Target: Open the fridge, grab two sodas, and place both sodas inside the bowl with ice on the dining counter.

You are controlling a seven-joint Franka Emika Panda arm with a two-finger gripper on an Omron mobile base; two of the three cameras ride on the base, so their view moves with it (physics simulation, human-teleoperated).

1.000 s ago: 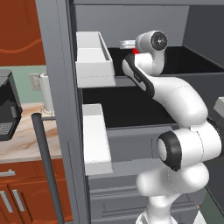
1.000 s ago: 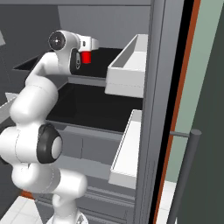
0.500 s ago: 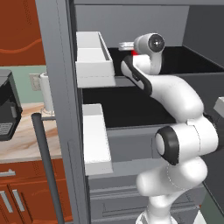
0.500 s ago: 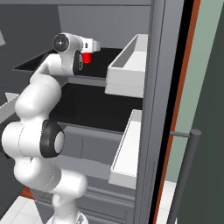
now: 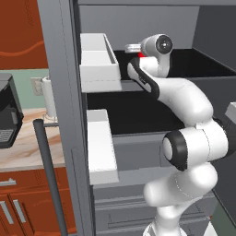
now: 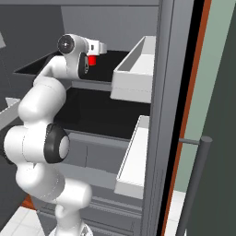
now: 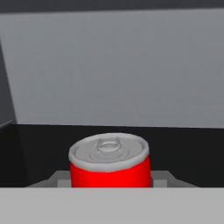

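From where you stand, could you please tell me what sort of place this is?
Most likely a home kitchen: an open fridge with white door bins, a coffee machine on the counter, and red-brown cabinets.

A rendered home kitchen. A tall grey fridge (image 5: 60, 92) stands open, with dark shelves (image 5: 203, 69) and white door bins (image 5: 99, 60) inside and a long bar handle (image 5: 48, 175) on its door. Beside it, red-brown wood cabinets (image 5: 23, 27) hang above and sit below a pale marbled worktop (image 5: 27, 150), which carries a black coffee machine (image 5: 9, 110) before a green wall. A red soda can (image 7: 109, 162) is held in the gripper at the upper fridge shelf
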